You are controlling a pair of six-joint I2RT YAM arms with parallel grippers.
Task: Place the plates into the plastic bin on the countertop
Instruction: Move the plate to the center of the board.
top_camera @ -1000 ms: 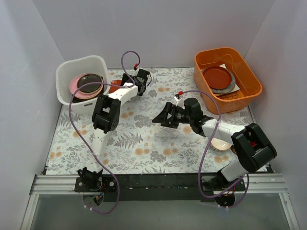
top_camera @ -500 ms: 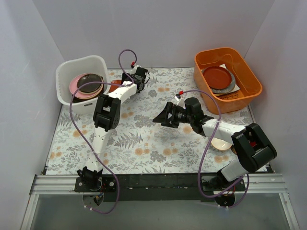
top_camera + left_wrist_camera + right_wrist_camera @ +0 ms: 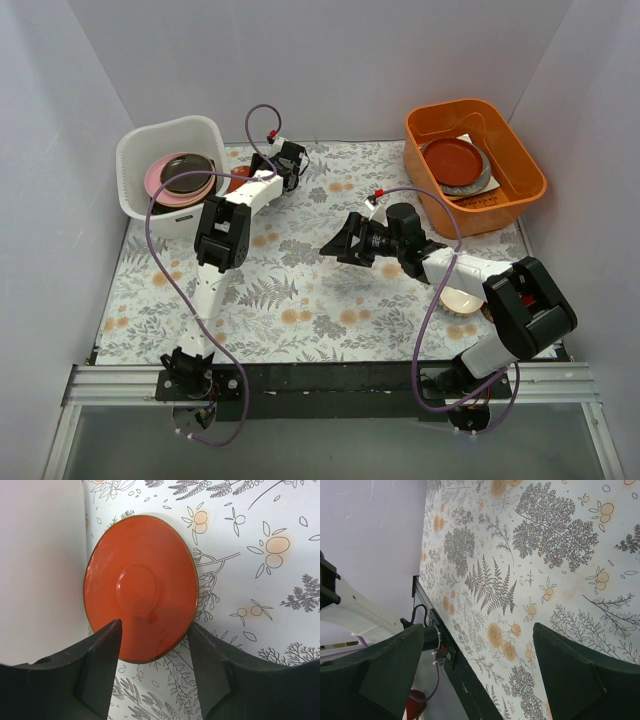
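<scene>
Plainly the biggest vessel is the orange tub (image 3: 523, 165) at the far right, holding a red plate (image 3: 452, 158) that lies on a grey plate (image 3: 474, 184). At the far left stands the plastic bin (image 3: 135, 155), white and deep, with a stack inside: a pink plate (image 3: 154, 183) lowest, a pale yellow rim above it, and a dark brownish plate (image 3: 187, 171) on top.

Just outside the bin's right wall, flat on the countertop (image 3: 300, 290), lies the orange-red plate (image 3: 140, 580). The left gripper (image 3: 155, 625) hangs over it with its jaws half open and closing, one finger to each side of the plate's near rim and not closed on it. The white wall of the bin runs right beside the plate in the left wrist view.

Mid-table, the right gripper (image 3: 479, 627) is splayed wide and holds nothing, with only fern print beneath it. Under the right arm's forearm a beige plate (image 3: 461, 300) shows partly, a brownish edge beside it.

Pale grey walls (image 3: 330, 60) close in the table, and a black rail (image 3: 330, 382) carries the arm bases
</scene>
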